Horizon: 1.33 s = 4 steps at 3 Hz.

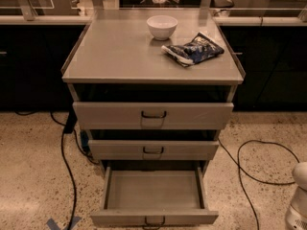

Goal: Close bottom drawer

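Observation:
The bottom drawer [153, 218] of the grey-beige cabinet [120, 56] is pulled far out toward me. Its shallow tray is empty, and its small dark wire handle [154, 221] sits at the lower edge of the view. My arm [298, 200] shows as a white rounded shape at the bottom right corner. It is to the right of the drawer front, apart from it and low over the floor.
The middle drawer [153, 150] and top drawer [153, 115] stand slightly out. A white bowl [161, 27] and a blue snack bag [193, 48] lie on the cabinet top. Black cables [67, 162] trail over the speckled floor on both sides. Dark counters run behind.

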Available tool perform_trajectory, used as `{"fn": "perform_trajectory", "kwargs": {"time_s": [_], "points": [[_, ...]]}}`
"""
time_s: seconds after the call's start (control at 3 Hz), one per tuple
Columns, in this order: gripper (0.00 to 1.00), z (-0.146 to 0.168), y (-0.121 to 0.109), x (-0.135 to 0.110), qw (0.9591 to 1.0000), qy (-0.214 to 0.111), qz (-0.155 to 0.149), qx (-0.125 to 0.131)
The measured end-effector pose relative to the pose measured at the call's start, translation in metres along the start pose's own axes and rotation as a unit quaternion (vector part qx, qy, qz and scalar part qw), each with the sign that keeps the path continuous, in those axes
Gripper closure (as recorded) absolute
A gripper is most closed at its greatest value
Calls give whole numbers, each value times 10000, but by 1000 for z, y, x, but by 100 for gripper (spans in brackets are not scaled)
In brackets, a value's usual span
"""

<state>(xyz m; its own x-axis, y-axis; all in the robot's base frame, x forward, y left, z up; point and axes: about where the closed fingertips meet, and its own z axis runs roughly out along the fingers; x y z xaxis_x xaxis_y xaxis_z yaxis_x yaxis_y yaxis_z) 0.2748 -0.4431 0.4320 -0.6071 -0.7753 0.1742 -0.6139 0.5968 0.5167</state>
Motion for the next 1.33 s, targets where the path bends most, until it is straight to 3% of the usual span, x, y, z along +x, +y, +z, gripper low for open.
{"fn": "perform_trajectory", "kwargs": {"time_s": [1.0, 1.33], "points": [[0, 67, -2, -3, 9990, -406, -84, -188], [0, 68, -3, -3, 9989, -411, -92, -188]]}}
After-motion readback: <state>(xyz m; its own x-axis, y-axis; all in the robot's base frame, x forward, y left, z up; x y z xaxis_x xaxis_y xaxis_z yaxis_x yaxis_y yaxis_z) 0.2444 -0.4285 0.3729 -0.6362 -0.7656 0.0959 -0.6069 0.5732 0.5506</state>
